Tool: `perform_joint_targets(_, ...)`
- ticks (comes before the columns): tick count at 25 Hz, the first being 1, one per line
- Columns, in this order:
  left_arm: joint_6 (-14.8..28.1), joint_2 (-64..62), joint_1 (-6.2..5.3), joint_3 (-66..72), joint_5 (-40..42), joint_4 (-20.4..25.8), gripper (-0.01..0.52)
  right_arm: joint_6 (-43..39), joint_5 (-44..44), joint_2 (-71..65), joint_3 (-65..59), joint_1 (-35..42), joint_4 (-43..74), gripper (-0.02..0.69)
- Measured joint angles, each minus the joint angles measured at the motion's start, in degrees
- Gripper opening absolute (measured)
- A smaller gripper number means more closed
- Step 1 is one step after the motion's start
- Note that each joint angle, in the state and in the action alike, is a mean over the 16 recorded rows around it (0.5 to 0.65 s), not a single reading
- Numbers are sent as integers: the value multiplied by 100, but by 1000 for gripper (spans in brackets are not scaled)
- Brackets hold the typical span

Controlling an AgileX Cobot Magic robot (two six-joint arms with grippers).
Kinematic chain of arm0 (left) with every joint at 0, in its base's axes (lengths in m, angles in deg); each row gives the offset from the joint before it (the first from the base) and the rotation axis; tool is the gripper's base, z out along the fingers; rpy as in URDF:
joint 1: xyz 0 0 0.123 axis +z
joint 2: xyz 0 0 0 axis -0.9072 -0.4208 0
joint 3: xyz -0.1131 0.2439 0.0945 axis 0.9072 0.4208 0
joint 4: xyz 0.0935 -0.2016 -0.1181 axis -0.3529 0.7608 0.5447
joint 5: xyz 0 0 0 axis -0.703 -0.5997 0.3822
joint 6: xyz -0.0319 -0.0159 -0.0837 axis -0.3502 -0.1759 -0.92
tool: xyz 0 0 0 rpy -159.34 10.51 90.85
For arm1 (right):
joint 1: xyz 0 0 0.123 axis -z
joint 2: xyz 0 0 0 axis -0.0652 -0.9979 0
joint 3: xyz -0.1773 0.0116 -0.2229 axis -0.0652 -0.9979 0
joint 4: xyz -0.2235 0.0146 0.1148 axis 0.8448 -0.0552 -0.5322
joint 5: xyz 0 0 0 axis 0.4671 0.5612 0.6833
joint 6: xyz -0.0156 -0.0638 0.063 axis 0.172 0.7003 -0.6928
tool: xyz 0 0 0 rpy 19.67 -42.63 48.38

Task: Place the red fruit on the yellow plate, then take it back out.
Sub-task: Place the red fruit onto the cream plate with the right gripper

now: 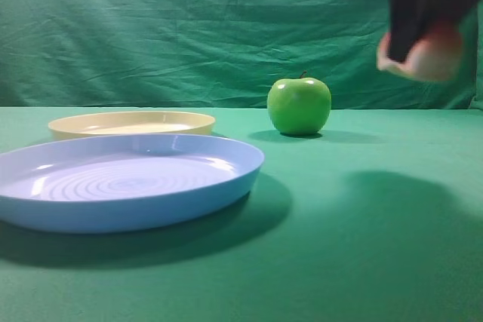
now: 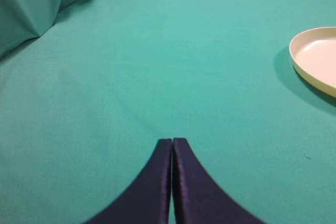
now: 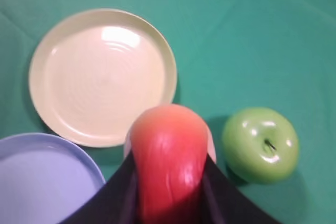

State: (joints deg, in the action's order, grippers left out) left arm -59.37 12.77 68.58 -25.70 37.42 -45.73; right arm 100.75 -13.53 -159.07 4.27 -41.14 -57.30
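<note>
Landmark: the yellow plate is lying bare on the green surface; every place below is being given relative to it.
Red fruit: the red fruit is hanging in the air, off the plate's rim on the side facing the green apple, and is touching neither the plate nor the cloth.
Right pincer: the right pincer is gripping the red fruit, one dark jaw pressing on each flank; in the exterior high view it is appearing blurred, high above the surface.
Left pincer: the left pincer is resting with its jaws pressed together on nothing, low over bare cloth, with the plate's edge showing well off to one side.
Neighbours: the blue plate is sitting just beside the yellow plate's rim; the green apple is sitting near the rim but apart from it.
Step in hand: judging from the empty plate, the fruit is being carried toward it for the first placing.
Doing it well: bringing the fruit over the plate's middle, not its rim; keeping it high enough to be clearing the apple and blue plate; lowering until the fruit is resting on the plate floor before the jaws are parting, since a round fruit is likely to roll if dropped.
</note>
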Motion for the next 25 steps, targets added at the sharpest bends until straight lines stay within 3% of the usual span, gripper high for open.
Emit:
perform_joint_targets(9, 0, 0, 0, 0, 0, 0, 0, 659, 215, -1453, 1807, -561, -679, 179)
perform_joint_targets(18, 0, 0, 0, 0, 0, 0, 0, 1001, -171, -2776, 2626, -784, -764, 183)
perform_joint_targets(21, 0, 0, 0, 0, 0, 0, 0, 1104, -373, -3045, 2713, -797, -759, 213)
perform_joint_targets(25, 0, 0, 0, 0, 0, 0, 0, 1232, -611, -3257, 2738, -799, -750, 306)
